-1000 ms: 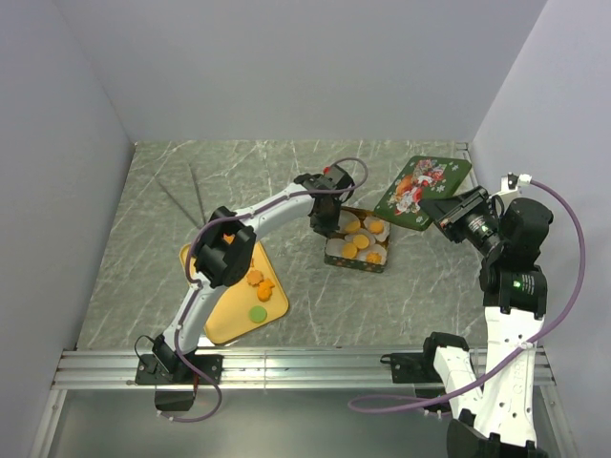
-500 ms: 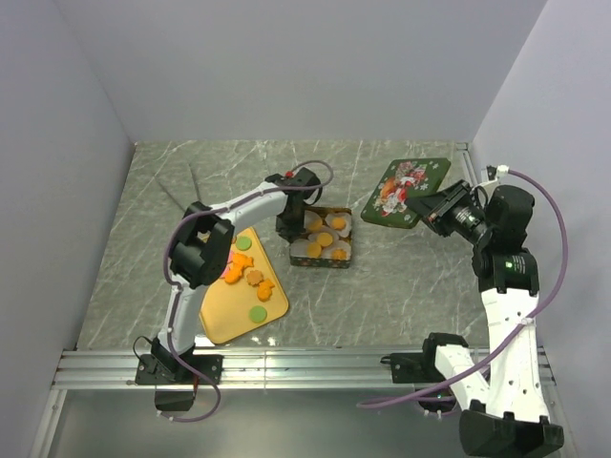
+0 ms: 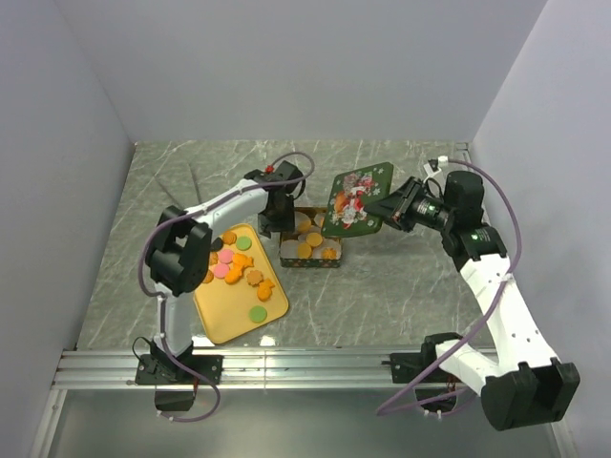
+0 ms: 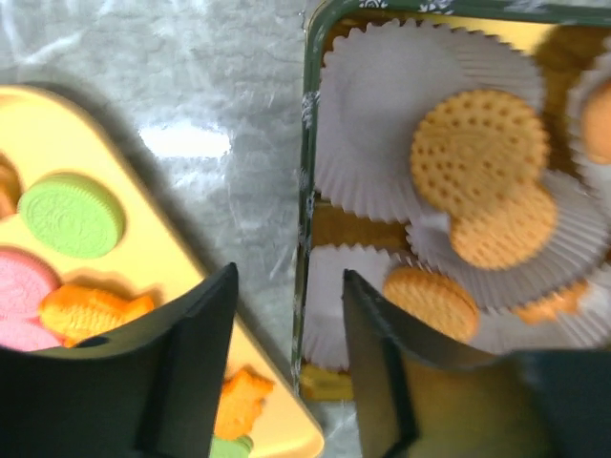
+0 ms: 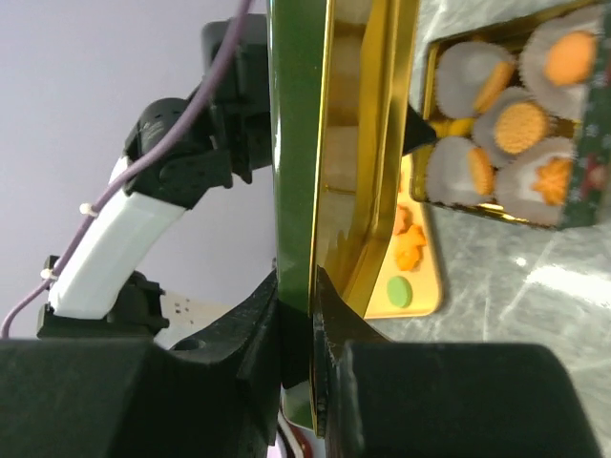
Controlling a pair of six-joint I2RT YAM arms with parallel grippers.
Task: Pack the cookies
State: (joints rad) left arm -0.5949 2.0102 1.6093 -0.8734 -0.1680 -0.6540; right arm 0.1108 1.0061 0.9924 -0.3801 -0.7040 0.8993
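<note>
Several round tan and orange cookies lie in white paper cups inside the green tin, whose left wall passes between my left gripper's fingers. That left gripper is open and straddles the wall without pinching it. More cookies, green, pink and orange, sit on the yellow tray just left of the tin. My right gripper is shut on the tin's green lid. It holds the lid tilted on edge above the tin's right side.
The tray nearly touches the tin's left wall. The left arm's elbow hangs over the tray's left end. Grey walls close in the marble table on three sides. An aluminium rail runs along the near edge.
The left gripper dragged the tin leftward up to the tray, then let go of its wall and opened. The right arm carried the lid left, over the tin's right side.
</note>
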